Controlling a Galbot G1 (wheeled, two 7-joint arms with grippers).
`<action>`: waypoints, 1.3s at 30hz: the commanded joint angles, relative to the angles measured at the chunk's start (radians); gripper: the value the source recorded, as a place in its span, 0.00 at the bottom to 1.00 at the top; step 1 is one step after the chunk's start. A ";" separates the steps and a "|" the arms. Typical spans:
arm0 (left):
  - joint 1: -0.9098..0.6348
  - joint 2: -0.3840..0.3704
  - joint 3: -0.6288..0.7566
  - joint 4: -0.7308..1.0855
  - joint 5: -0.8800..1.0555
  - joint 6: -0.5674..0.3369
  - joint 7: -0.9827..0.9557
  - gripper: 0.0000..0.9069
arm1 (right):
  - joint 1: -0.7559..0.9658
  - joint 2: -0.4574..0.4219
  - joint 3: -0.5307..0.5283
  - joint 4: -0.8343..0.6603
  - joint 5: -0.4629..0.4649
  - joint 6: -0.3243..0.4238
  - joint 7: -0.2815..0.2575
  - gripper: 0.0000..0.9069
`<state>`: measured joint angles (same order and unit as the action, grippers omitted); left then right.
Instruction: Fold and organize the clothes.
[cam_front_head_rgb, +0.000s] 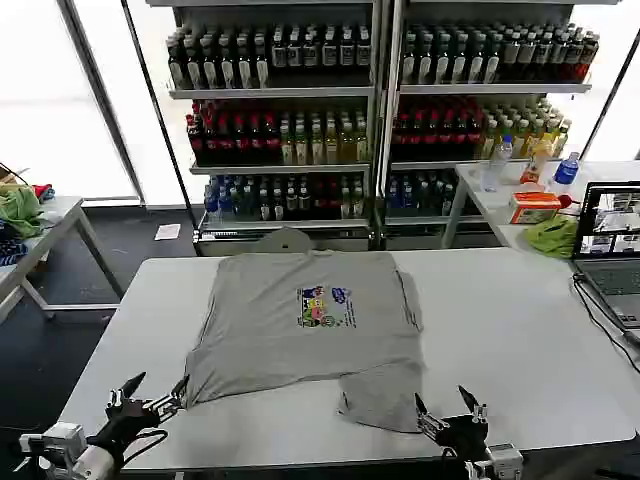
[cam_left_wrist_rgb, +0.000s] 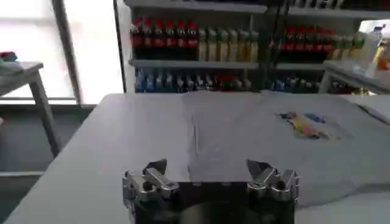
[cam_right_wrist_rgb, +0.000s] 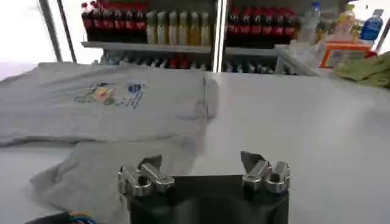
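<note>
Left gripper (cam_front_head_rgb: 157, 391): low at the near left edge of the table (cam_front_head_rgb: 520, 340), just beside the shirt's near left hem; arm reaches in from the lower left corner of the head view
Left gripper state: fingers spread wide with a clear gap between them in the left wrist view (cam_left_wrist_rgb: 208, 173); nothing held
Left fingertips (cam_left_wrist_rgb: 157, 168): hovering over bare tabletop, with the grey fabric edge lying just ahead of the far finger
Right gripper (cam_front_head_rgb: 445, 404): low at the near edge of the table, right of centre, just beside the folded-over lower flap of the shirt
Right gripper state: fingers parted wide in the right wrist view (cam_right_wrist_rgb: 201, 164); empty, no fabric between them
Shirt (cam_front_head_rgb: 310, 330): light grey, short-sleeved, lying flat at the centre of the table with its front up, neckline toward the shelves
Chest print (cam_front_head_rgb: 322, 306): small, multicolour, near the middle of the shirt
Shirt lower right part: a flap of fabric hangs out below the main body, reaching toward the right gripper
Shelves (cam_front_head_rgb: 380, 110): behind the table, stocked with rows of bottles, dark, red, yellow-green and blue
Side table (cam_front_head_rgb: 500, 200): far right, carrying bottles, an orange box (cam_front_head_rgb: 533, 207) and a green cloth (cam_front_head_rgb: 552, 237)
Laptop (cam_front_head_rgb: 612, 245): open at the right edge of the table
</note>
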<state>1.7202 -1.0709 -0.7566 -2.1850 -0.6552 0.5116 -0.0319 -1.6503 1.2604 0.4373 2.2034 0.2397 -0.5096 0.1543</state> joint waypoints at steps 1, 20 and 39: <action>-0.014 0.023 0.085 0.056 -0.056 0.065 -0.045 1.00 | 0.027 0.009 -0.064 -0.017 -0.015 -0.066 0.029 1.00; -0.085 0.017 0.099 0.117 -0.060 0.064 -0.032 0.68 | 0.015 0.018 -0.075 -0.046 -0.014 -0.068 0.020 0.90; -0.102 0.020 0.118 0.160 -0.059 0.061 -0.015 0.00 | 0.011 0.018 -0.078 -0.046 0.018 -0.060 0.020 0.00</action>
<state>1.6222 -1.0505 -0.6451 -2.0422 -0.7132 0.5663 -0.0501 -1.6393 1.2765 0.3608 2.1614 0.2509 -0.5675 0.1724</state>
